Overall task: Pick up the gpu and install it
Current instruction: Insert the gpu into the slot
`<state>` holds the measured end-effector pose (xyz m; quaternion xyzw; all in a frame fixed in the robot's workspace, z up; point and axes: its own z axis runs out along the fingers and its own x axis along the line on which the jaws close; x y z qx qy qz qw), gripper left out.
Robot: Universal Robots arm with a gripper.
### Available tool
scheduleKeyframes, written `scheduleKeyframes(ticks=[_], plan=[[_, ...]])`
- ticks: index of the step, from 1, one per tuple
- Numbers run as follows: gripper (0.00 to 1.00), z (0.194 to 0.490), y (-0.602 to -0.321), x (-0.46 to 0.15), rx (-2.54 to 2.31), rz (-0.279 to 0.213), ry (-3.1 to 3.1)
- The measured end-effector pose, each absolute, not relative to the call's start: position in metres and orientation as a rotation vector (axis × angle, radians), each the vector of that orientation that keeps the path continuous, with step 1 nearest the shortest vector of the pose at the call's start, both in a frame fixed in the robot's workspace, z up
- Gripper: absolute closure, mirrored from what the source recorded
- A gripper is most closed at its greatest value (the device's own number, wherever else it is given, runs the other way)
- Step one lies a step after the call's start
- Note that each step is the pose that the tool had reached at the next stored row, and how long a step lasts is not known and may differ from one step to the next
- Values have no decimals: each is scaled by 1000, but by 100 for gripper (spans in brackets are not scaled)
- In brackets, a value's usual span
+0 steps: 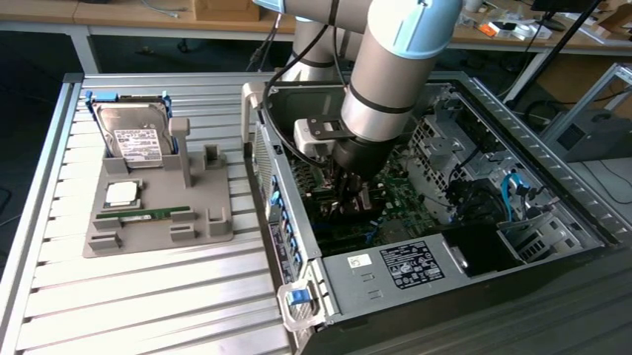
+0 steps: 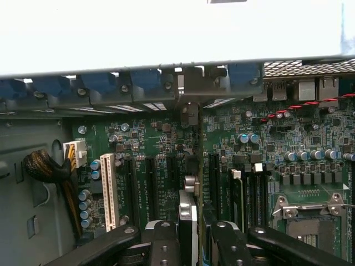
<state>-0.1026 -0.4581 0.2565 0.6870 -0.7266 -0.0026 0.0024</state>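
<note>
The open computer case (image 1: 553, 200) lies on the slatted table (image 1: 148, 296), and the arm (image 1: 395, 66) reaches down into it over the motherboard (image 2: 161, 160). The gripper (image 2: 191, 235) pinches the gpu (image 2: 188, 188) edge-on between its fingers (image 2: 161, 238), holding the card upright just above the row of expansion slots, its bracket end towards the case's back wall.

The card looks light and stiff but fragile (bare circuit board, exposed parts), so its top edge is the sensible place to hold; a crooked grip could jam it.

The exterior view shows the grey tray (image 1: 158, 222) with the hard drive (image 1: 133, 137) and memory stick (image 1: 148, 214) left on it. The wrist view shows how the card lines up with the slots.
</note>
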Motion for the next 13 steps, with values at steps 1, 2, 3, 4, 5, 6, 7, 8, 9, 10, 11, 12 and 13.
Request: scheduleKeyframes(ticks=[1, 2, 3, 4, 5, 6, 7, 8, 9, 10, 11, 12, 13], plan=[[73, 256, -458, -103, 2155, -8, -2279], [73, 256, -458, -103, 2155, -8, -2279], [73, 256, -458, -103, 2155, -8, -2279], [73, 256, -458, -103, 2155, -8, -2280], [73, 257, -458, -103, 2155, -8, -2280], [73, 257, -458, -103, 2156, -8, -2280], [73, 257, -458, -103, 2156, -8, -2280], [73, 258, -458, -103, 2156, -8, -2280], [73, 259, -458, -103, 2156, -7, -2280], [73, 259, -458, -103, 2156, -7, -2280], [73, 260, -458, -103, 2156, -7, -2280], [73, 261, -458, -103, 2156, -6, -2280], [73, 261, -458, -103, 2156, -6, -2281]])
